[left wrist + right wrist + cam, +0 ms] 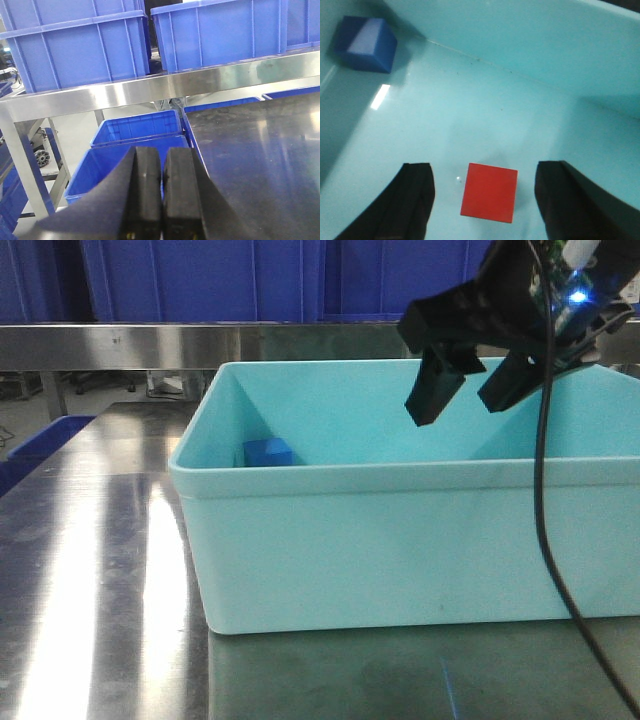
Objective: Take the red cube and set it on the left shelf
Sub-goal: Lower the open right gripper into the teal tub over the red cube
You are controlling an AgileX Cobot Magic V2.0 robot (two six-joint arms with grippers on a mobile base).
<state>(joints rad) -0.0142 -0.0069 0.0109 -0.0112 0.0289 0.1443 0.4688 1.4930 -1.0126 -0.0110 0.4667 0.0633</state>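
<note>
Step in hand: the reach before the pick. Right pincer (456, 410) hangs over the right part of the teal tub (400, 540), well above the floor, jaws spread wide, nothing held. Wrist view: the red cube (489, 192) lies on the tub floor directly beneath, in the gap between the two fingers (412, 200), with space either side and touching neither. It sits slightly turned against the line of the jaws.

Tub contents: the red cube and a blue cube (366, 44), the latter well off ahead and to the left of the pincer, tucked into a corner. Nothing else seen inside.

Left pincer (161, 195): pads pressed together, empty, held off the edge of the steel table (250, 150). Blue crates (135, 132) lie below and beyond it, and a steel shelf (150, 92) runs across ahead.

Next move, as I judge it: a straight descent until the pads bracket the cube's sides, then close and lift clear of the tub wall before carrying left. Risk: a pad catching a corner and skating the cube away
</note>
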